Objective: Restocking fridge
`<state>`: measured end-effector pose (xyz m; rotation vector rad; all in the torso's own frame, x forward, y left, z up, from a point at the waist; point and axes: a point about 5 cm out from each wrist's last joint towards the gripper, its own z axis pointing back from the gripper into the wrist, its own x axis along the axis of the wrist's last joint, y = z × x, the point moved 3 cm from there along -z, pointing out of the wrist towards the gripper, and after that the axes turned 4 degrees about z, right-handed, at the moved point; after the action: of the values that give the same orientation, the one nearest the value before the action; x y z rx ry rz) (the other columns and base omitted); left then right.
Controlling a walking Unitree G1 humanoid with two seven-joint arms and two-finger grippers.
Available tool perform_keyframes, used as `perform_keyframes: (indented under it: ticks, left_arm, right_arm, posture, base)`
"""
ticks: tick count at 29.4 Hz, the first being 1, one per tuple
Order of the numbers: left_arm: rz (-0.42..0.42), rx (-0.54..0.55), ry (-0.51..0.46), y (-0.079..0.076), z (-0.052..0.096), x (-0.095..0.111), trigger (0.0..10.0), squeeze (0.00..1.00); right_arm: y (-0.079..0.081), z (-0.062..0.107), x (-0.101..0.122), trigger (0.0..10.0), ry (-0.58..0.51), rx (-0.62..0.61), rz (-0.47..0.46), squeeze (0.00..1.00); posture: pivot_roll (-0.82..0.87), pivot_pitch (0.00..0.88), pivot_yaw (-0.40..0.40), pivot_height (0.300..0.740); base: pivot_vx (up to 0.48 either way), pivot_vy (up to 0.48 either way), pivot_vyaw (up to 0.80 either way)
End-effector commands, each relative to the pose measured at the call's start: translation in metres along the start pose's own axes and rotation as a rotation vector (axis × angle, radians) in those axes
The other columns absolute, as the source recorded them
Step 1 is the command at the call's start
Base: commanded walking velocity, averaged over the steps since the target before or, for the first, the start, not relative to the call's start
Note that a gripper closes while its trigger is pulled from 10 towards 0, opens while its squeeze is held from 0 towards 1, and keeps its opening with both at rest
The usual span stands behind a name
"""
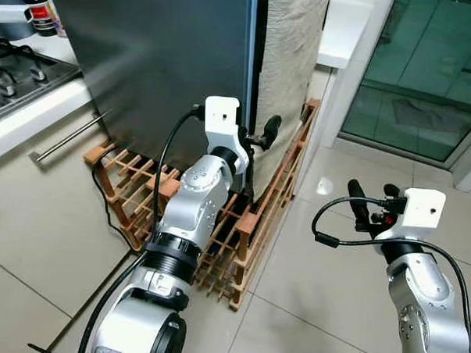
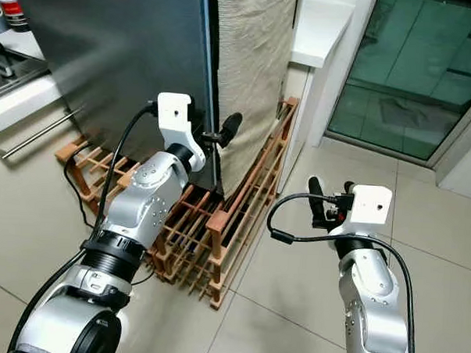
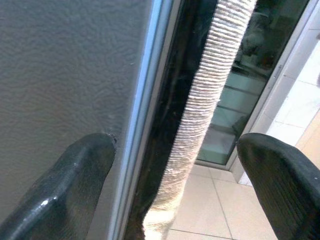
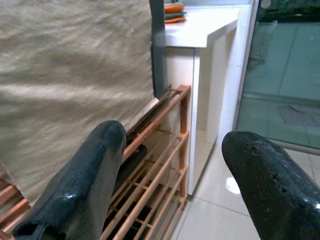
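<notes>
The left claw [image 1: 261,137] is raised against the right-hand edge of the fridge door [image 1: 162,56], its two black fingers spread. In the left wrist view one finger [image 3: 70,185] rests against the dark textured face of the door, right at the pale metal strip along the door's edge, while the other finger [image 3: 280,175] hangs out in the open air past the cloth [image 3: 200,125]. Between the fingers run the strip, a black gap and the ribbed edge of that beige cloth (it hangs over the side of the fridge). Nothing is gripped.

The right claw [image 1: 371,200] is held lower and well off to the right, over the pale floor tiles [image 1: 316,297], fingers also spread and empty. Its wrist view looks past both fingers at the cloth and the wooden rack [image 4: 160,165] beneath it.

The fridge itself stands straight ahead, tall and dark grey, door shut. At its foot sits the rack of reddish-brown slats, wrapping along the front and down the right side. A black cable [image 1: 109,206] trails across the floor by the rack.

To the left is a white counter [image 1: 35,109] with a gas hob [image 1: 21,69] and a dark bottle with a red label [image 1: 41,10]; a long metal handle [image 1: 69,136] runs below it. To the right of the fridge a white cabinet [image 1: 343,29] stands, then a glass sliding door [image 1: 428,68].
</notes>
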<state>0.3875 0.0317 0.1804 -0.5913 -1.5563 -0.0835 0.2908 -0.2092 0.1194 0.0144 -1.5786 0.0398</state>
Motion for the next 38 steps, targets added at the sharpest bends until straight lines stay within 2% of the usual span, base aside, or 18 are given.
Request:
perform_keyframes:
  ticks: [1, 7, 9, 10, 14, 15, 17, 21, 28, 31, 33, 36, 38]
  left_arm:
    - [-0.015, 0.001, -0.024, -0.005, -0.007, 0.009, 10.0, 0.00]
    - [-0.019, 0.025, -0.014, -0.005, -0.013, 0.004, 10.0, 0.00]
    - [-0.010, -0.001, -0.023, -0.011, -0.014, 0.006, 10.0, 0.00]
    - [0.017, -0.067, -0.044, -0.024, -0.018, 0.011, 10.0, 0.00]
    - [0.051, -0.181, -0.074, -0.048, -0.021, 0.021, 10.0, 0.00]
    - [0.060, -0.225, -0.091, -0.058, -0.022, 0.028, 10.0, 0.00]
    - [0.052, -0.246, -0.101, -0.064, -0.022, 0.033, 10.0, 0.00]
    - [0.055, -0.252, -0.101, -0.064, -0.021, 0.037, 10.0, 0.00]
    - [0.056, -0.267, -0.053, -0.057, -0.014, 0.027, 10.0, 0.00]
    - [0.089, -0.283, -0.044, -0.059, -0.011, 0.026, 10.0, 0.00]
    - [0.104, -0.309, -0.042, -0.066, -0.010, 0.027, 10.0, 0.00]
    - [0.103, -0.312, -0.037, -0.069, -0.011, 0.026, 10.0, 0.00]
    - [0.061, -0.279, -0.012, -0.071, -0.016, 0.021, 10.0, 0.00]
  right_arm:
    - [0.004, 0.001, 0.001, 10.0, 0.000, 0.017, -0.008, 0.00]
    - [0.008, 0.000, -0.001, 10.0, 0.002, 0.022, -0.013, 0.00]
    - [0.009, -0.001, 0.000, 10.0, -0.002, 0.021, -0.016, 0.00]
    - [0.010, -0.003, 0.002, 10.0, -0.009, 0.021, -0.019, 0.00]
    - [0.012, -0.005, 0.003, 10.0, -0.016, 0.026, -0.017, 0.00]
    - [0.013, -0.007, 0.004, 10.0, -0.019, 0.028, -0.014, 0.00]
    - [0.013, -0.008, 0.005, 10.0, -0.020, 0.028, -0.013, 0.00]
    - [0.013, -0.009, 0.005, 10.0, -0.021, 0.030, -0.011, 0.00]
    - [0.017, -0.009, 0.002, 10.0, -0.012, 0.038, -0.015, 0.00]
    - [0.018, -0.010, 0.001, 10.0, -0.008, 0.040, -0.018, 0.00]
    - [0.019, -0.011, 0.000, 10.0, -0.005, 0.042, -0.019, 0.00]
    - [0.019, -0.011, 0.000, 10.0, -0.005, 0.043, -0.020, 0.00]
    - [0.019, -0.012, 0.000, 10.0, -0.005, 0.044, -0.020, 0.00]
  posture:
    - [-0.23, 0.000, 0.056, 0.740]
    - [-0.24, 0.000, 0.071, 0.740]
    - [-0.24, 0.000, 0.070, 0.740]
    - [-0.24, 0.000, 0.072, 0.740]
    - [-0.24, 0.000, 0.072, 0.740]
    - [-0.24, 0.000, 0.071, 0.740]
    - [-0.24, 0.000, 0.071, 0.740]
    - [-0.24, 0.000, 0.068, 0.740]
    - [-0.22, 0.000, 0.061, 0.740]
    - [-0.22, 0.000, 0.058, 0.740]
    - [-0.22, 0.000, 0.055, 0.740]
    - [-0.21, 0.000, 0.054, 0.740]
    - [-0.21, 0.000, 0.054, 0.740]
  base:
    - [0.000, 0.000, 0.00]
    - [0.000, 0.000, 0.00]
    - [0.000, 0.000, 0.00]
    - [0.000, 0.000, 0.00]
    - [0.000, 0.000, 0.00]
    - [0.000, 0.000, 0.00]
    - [0.000, 0.000, 0.00]
    - [0.000, 0.000, 0.00]
    - [0.000, 0.000, 0.00]
    - [0.000, 0.000, 0.00]
    - [0.000, 0.000, 0.00]
    - [0.000, 0.000, 0.00]
    - [0.000, 0.000, 0.00]
